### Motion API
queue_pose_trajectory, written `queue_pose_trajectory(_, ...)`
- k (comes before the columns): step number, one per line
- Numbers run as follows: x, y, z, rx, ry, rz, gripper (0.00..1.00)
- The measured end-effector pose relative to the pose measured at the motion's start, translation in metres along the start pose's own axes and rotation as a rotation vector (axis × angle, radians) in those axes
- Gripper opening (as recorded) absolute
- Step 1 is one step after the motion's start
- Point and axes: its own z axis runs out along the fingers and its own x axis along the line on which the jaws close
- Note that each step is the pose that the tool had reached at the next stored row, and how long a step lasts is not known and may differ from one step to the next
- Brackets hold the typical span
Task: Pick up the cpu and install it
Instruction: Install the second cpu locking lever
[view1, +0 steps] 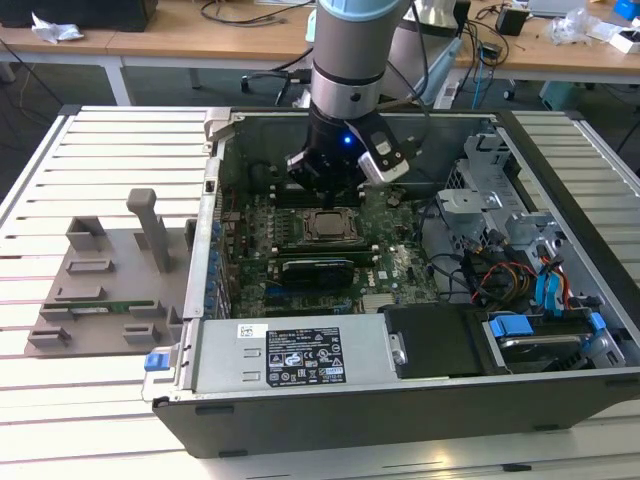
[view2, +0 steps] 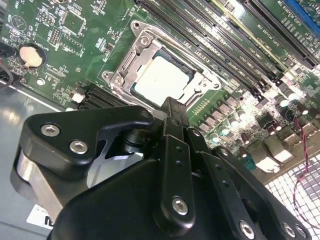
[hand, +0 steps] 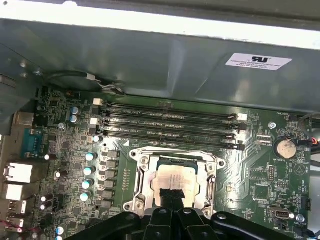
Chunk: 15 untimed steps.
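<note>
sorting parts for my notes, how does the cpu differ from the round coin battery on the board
The cpu is square with a pale silvery top; the coin battery is round. The cpu sits inside the metal socket frame at mid-board, while the battery sits in a small holder off to one side. The cpu looks clearly larger, and the gripper is right at it, not at the battery. Both lie flat on the motherboard.

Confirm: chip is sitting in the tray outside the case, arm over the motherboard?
Not quite. The chip sits in the socket frame on the motherboard, as both wrist views show. The arm is over the motherboard, as you said.
</note>
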Motion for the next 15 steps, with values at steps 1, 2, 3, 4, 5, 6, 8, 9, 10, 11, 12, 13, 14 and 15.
queue_pose_trajectory(1,0.0000,0.0001,-0.0012,0.0001,0.0000,0.000,0.11)
queue_pose_trajectory(2,0.0000,0.0003,-0.0032,0.0001,0.0000,0.000,0.11)
queue_pose_trajectory(3,0.0000,0.0004,-0.0044,0.0002,0.0000,0.000,0.11)
queue_pose_trajectory(4,0.0000,0.0005,-0.0057,0.0003,0.0000,0.000,0.11)
queue_pose_trajectory(5,0.0000,0.0008,-0.0078,0.0003,0.0000,0.000,0.11)
queue_pose_trajectory(6,0.0001,0.0011,-0.0115,0.0003,0.0000,0.000,0.11)
queue_pose_trajectory(8,0.0001,0.0015,-0.0151,0.0003,0.0000,0.000,0.11)
queue_pose_trajectory(9,0.0001,0.0018,-0.0183,0.0003,0.0000,0.000,0.11)
queue_pose_trajectory(10,0.0001,0.0019,-0.0200,0.0003,0.0000,0.000,0.11)
queue_pose_trajectory(11,0.0001,0.0021,-0.0215,0.0004,0.0001,0.000,0.11)
queue_pose_trajectory(12,0.0002,0.0025,-0.0257,0.0009,0.0001,0.000,0.11)
queue_pose_trajectory(13,0.0002,0.0027,-0.0281,0.0010,0.0001,0.000,0.11)
queue_pose_trajectory(14,0.0002,0.0028,-0.0282,0.0008,0.0000,0.000,0.11)
queue_pose_trajectory(15,0.0002,0.0028,-0.0282,0.0007,-0.0001,0.000,0.11)
